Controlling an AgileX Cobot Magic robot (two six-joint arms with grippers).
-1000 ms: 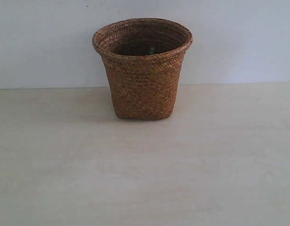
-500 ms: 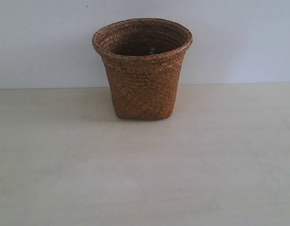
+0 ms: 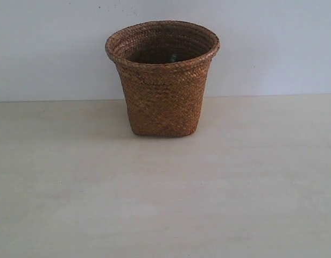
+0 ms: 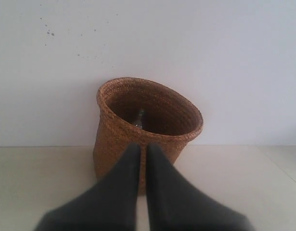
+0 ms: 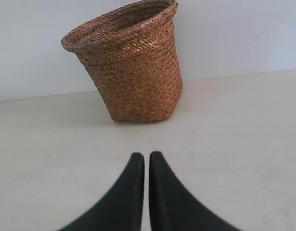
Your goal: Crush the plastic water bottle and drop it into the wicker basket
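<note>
The brown wicker basket [image 3: 162,80] stands upright at the back of the pale table, close to the white wall. The plastic water bottle [image 4: 138,119] lies inside it; only a clear sliver shows over the rim, also faint in the exterior view [image 3: 173,56]. My left gripper [image 4: 143,148] is shut and empty, its dark fingers in front of the basket [image 4: 148,120]. My right gripper [image 5: 146,156] is shut and empty too, held over the table well short of the basket [image 5: 133,67]. Neither gripper appears in the exterior view.
The pale wooden table [image 3: 165,193] stretches in front of and beside the basket. A white wall [image 3: 273,43] rises directly behind the basket.
The glimpse of the bottle inside the basket is unchanged. The basket has not moved.
</note>
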